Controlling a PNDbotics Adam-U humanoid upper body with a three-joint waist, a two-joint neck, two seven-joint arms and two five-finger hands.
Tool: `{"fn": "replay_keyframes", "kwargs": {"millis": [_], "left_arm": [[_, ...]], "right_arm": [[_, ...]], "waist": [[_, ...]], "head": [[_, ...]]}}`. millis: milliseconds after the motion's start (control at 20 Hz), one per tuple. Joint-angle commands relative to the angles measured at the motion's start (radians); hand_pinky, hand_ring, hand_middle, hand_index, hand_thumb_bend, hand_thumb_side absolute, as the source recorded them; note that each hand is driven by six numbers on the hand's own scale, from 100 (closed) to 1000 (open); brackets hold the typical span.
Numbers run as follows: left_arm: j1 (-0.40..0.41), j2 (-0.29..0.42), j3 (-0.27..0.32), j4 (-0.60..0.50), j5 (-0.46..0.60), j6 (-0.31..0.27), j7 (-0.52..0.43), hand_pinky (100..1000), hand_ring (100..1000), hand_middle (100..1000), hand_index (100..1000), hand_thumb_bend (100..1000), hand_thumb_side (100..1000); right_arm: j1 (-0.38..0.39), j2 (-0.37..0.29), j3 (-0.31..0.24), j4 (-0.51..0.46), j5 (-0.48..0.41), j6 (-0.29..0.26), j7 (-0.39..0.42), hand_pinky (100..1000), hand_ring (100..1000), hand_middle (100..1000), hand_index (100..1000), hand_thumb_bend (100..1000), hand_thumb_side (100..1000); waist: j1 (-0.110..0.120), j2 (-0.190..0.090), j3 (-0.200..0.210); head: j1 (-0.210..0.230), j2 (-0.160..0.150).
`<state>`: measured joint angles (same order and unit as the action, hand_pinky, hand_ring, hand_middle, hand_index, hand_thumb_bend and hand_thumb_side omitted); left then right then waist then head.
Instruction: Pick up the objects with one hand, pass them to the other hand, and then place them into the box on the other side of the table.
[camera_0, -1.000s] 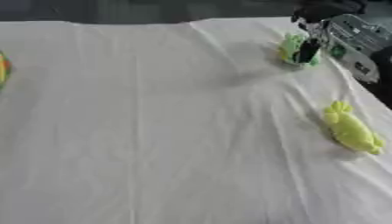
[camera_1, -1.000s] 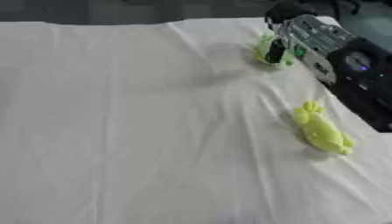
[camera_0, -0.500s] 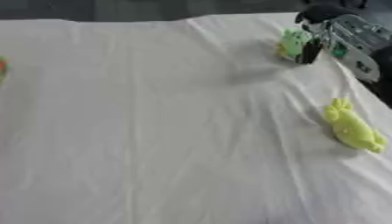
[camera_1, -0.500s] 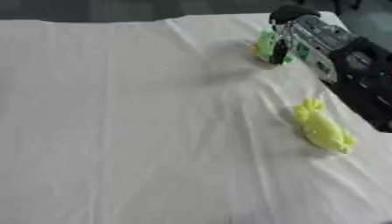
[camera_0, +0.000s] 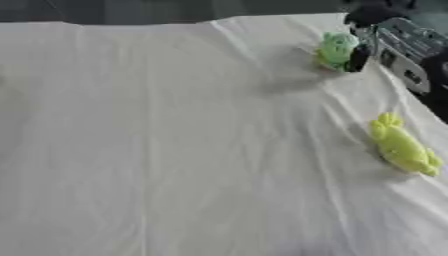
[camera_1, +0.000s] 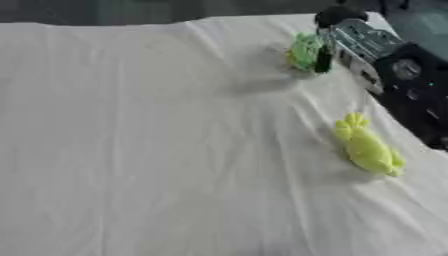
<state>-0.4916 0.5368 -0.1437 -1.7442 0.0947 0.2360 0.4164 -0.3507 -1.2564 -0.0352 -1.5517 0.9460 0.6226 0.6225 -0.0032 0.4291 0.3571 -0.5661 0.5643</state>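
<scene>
My right hand (camera_1: 346, 37) comes in from the upper right and is open beside a small green toy (camera_1: 304, 51), which sits on the white cloth with a shadow under it. A yellow-green soft toy (camera_1: 367, 146) lies on the cloth at the right, nearer to me than the hand and apart from it. My left hand shows in neither view. No box is in view.
A white cloth (camera_0: 157, 150) covers the whole table, with creases running down its right half. The far table edge (camera_0: 175, 20) meets a dark background. My black right forearm (camera_1: 411, 95) hangs over the right edge, just beside the yellow-green toy.
The picture has shifted, so the camera has moved; a yellow thing at the left edge has left the view. My right hand has come down slightly beside the green toy.
</scene>
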Motion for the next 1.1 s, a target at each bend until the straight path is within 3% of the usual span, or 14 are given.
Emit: {"fn": "replay_keyframes", "kwargs": {"millis": [50, 1100], "left_arm": [[-0.005, 0.037, 0.027, -0.013, 0.0, -0.001, 0.004, 723, 776, 754, 738, 100, 697], [0.002, 0.043, 0.03, -0.012, 0.0, 0.0, 0.005, 727, 775, 748, 736, 100, 697]], "right_arm": [[-0.003, -0.057, -0.019, 0.002, -0.004, 0.284, 0.284, 911, 941, 949, 948, 395, 100], [0.032, -0.069, -0.053, 0.059, -0.042, 0.284, 0.284, 911, 936, 932, 935, 391, 100]], "waist": [[0.0, -0.014, 0.003], [0.002, 0.025, 0.011]], "head": [[-0.007, -0.017], [-0.025, -0.039]]}}
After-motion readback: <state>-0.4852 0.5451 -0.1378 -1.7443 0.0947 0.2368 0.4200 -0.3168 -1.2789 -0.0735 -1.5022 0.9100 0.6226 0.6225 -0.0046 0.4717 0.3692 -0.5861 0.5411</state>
